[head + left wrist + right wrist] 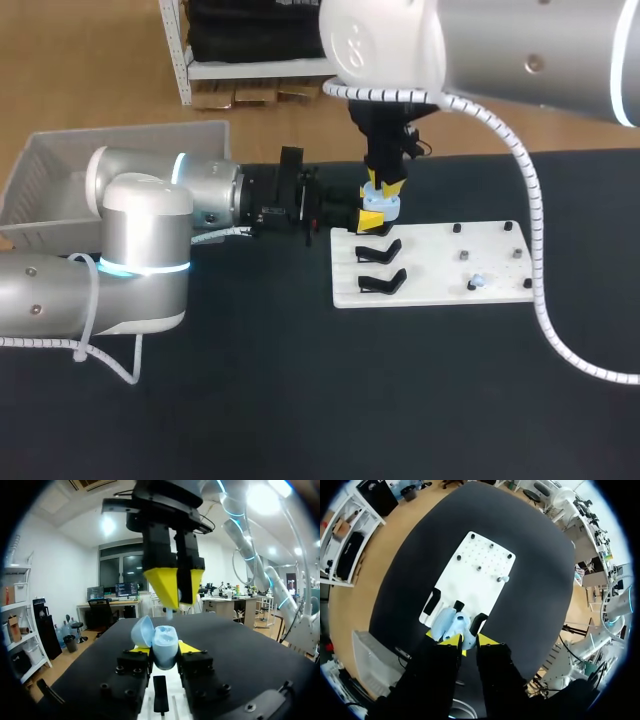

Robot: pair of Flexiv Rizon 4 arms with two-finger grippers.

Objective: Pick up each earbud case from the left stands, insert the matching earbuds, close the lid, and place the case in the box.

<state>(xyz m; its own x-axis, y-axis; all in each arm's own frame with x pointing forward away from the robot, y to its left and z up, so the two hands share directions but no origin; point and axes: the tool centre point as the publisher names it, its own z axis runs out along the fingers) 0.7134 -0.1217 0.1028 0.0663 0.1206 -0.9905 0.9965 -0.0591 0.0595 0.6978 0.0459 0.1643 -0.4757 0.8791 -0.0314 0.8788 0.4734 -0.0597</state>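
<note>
Inserting earbud [169, 613] into open case [162, 647].
Left fingers [188, 647] clamped case, right fingers [164, 586] pinched earbud; closing and boxing were outstanding.

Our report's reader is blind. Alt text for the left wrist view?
The left tool grips an open light-blue earbud case over the black table. Directly above, the right tool points down, pinching a small pale earbud over it.

Plain black tabletop [300, 400]
</note>
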